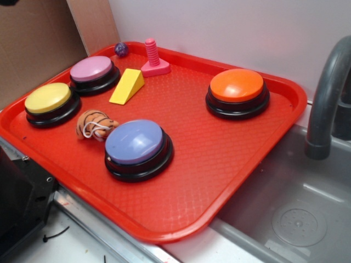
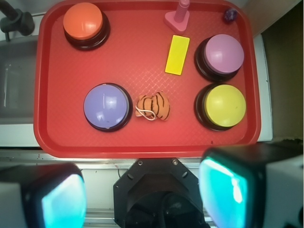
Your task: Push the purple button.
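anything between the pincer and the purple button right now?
Nothing visible. In the wrist view the pincer sits high above the tray's near edge, and the bluish-lavender domed push button on its black base lies uncovered below. The small striped orange plush toy lies beside it, apart, not over it.

We see bright, soft light with small shadows, shiny spots on the purple button, and blurry tool fingers up close

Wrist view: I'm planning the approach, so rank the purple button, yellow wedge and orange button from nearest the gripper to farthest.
1. purple button: lowest on the tray, left of centre, nearest the gripper.
2. yellow wedge: mid-tray, right of centre.
3. orange button: far top-left corner.
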Available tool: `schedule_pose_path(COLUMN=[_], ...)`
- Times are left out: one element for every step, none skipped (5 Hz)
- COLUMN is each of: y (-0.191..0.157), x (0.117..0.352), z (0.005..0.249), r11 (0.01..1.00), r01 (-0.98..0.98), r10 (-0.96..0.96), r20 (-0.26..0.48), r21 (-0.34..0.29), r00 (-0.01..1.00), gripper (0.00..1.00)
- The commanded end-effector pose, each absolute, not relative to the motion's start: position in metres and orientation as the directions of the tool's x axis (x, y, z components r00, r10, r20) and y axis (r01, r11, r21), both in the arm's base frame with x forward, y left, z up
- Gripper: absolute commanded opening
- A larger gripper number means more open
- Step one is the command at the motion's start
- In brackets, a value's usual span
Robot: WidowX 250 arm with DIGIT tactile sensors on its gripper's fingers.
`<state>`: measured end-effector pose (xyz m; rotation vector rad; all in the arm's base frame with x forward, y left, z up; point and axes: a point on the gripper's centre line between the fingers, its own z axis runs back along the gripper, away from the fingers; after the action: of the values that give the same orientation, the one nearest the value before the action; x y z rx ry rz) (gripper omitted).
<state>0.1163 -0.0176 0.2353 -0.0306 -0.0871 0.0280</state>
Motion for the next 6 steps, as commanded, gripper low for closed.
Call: schedule_pose_path(y=[-0.018, -0.052, -0.073, -0.073, -0.066, -0.065], x=[0.116, 0.152, 0.152, 0.160, 0.166, 0.174], z=[0.235, 0.185, 0.133, 0.085, 0.047, 0.035], r11=[0.999, 0.978, 0.927, 0.909, 0.908, 0.907], r01=[-0.027, 0.198, 0.349, 0.405, 0.415, 0.419], r10=[0.029, -0.192, -0.338, -0.403, -0.413, -0.418], r20=[0.086, -0.088, -0.099, -0.038, -0.040, -0.030], r21=[-0.032, 0.068, 0.136, 0.097, 0.065, 0.049], r00=[0.996, 0.977, 0.936, 0.914, 0.910, 0.908], gripper=[1.00, 1.00, 1.00, 1.00, 1.00, 1.00])
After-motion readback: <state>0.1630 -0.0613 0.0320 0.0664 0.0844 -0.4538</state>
